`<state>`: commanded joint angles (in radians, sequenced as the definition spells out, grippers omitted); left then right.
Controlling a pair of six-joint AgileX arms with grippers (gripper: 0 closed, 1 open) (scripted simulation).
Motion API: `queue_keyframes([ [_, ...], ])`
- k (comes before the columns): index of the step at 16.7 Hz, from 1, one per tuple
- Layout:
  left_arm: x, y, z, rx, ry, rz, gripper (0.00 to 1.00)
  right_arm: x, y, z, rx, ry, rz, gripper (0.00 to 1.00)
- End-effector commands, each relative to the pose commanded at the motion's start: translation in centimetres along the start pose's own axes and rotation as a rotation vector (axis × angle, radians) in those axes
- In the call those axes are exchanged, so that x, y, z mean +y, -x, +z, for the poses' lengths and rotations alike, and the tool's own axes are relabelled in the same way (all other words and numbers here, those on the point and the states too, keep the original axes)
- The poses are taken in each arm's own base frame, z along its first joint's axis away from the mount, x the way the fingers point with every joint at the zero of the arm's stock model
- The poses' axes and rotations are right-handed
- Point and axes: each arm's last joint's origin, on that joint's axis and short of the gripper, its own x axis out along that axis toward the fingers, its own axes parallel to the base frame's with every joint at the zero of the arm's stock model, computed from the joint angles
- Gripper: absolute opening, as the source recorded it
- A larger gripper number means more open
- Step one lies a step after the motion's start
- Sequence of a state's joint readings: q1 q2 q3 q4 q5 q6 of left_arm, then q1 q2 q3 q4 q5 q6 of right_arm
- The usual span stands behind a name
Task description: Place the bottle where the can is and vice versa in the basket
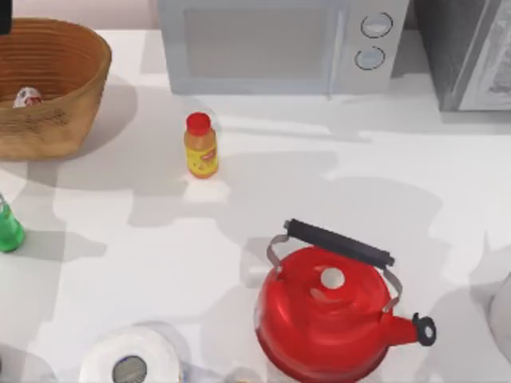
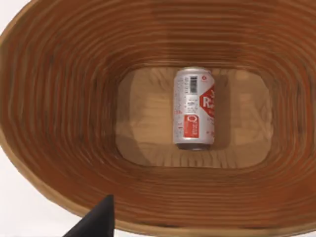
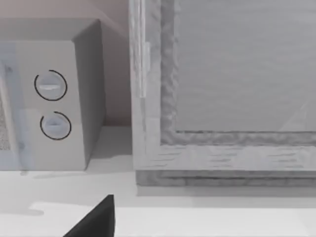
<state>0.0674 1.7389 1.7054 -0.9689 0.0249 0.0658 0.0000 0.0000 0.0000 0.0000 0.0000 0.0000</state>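
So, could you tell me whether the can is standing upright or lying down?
Lying down: the can rests on its side on the basket floor.

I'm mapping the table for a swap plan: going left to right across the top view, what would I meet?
Green bottle → basket holding the can → paper roll → yellow bottle → red kettle.

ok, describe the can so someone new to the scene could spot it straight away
Start at the big wicker basket at the table's far left corner, left of the microwave. The can lies on its side on the basket's floor, alone in there. It is white with a red label and a dull metal end, unlike the yellow bottle with a red cap standing out on the table.
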Motion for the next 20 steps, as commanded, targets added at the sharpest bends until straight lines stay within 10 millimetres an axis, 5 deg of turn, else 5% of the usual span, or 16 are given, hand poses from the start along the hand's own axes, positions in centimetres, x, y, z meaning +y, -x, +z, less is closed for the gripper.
queue_keyframes([
  [4, 0.6, -7.1, 3.5, 0.194, -0.005, -0.027, 1.00, 0.0, 0.0, 0.0, 0.000, 0.000, 0.000, 1.00],
  [10, 1.1, -16.2, 4.2, 0.409, -0.007, -0.062, 1.00, 0.0, 0.0, 0.0, 0.000, 0.000, 0.000, 1.00],
  [14, 1.2, -18.5, 3.8, 0.465, -0.007, -0.072, 1.00, 0.0, 0.0, 0.0, 0.000, 0.000, 0.000, 1.00],
  [20, 0.9, -18.7, 3.8, 0.467, -0.011, -0.074, 1.00, 0.0, 0.0, 0.0, 0.000, 0.000, 0.000, 1.00],
])
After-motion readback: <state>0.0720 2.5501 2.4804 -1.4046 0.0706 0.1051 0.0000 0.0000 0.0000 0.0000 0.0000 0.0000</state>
